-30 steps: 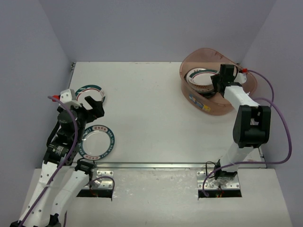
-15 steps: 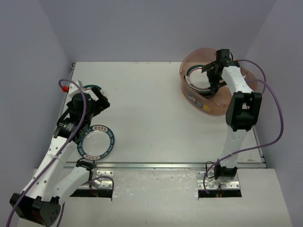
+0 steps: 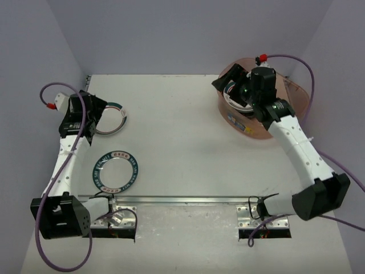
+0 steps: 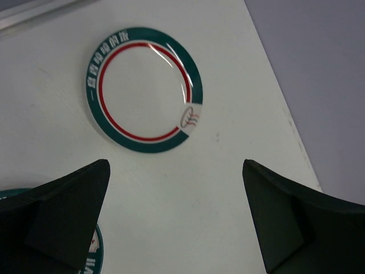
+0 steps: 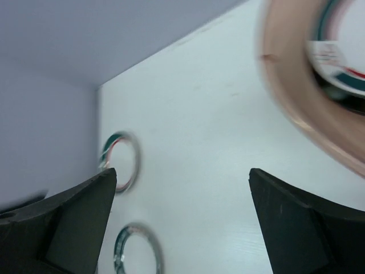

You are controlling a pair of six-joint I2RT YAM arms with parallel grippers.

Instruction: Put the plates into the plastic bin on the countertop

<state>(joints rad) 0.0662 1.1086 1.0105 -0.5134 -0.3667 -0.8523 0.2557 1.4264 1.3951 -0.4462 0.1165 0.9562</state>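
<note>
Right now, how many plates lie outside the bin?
2: one plate at the far left, another plate near the front rail. More lie inside the plastic bin, partly hidden.

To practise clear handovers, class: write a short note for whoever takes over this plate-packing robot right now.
Left gripper: open, empty, over the far plate at the left side of the counter.
Right gripper: open, empty, above the left rim of the bin.
Done: some plates lie in the bin; the count is unclear.
Left: the far plate and the near plate, by the front rail, go into the bin.
</note>
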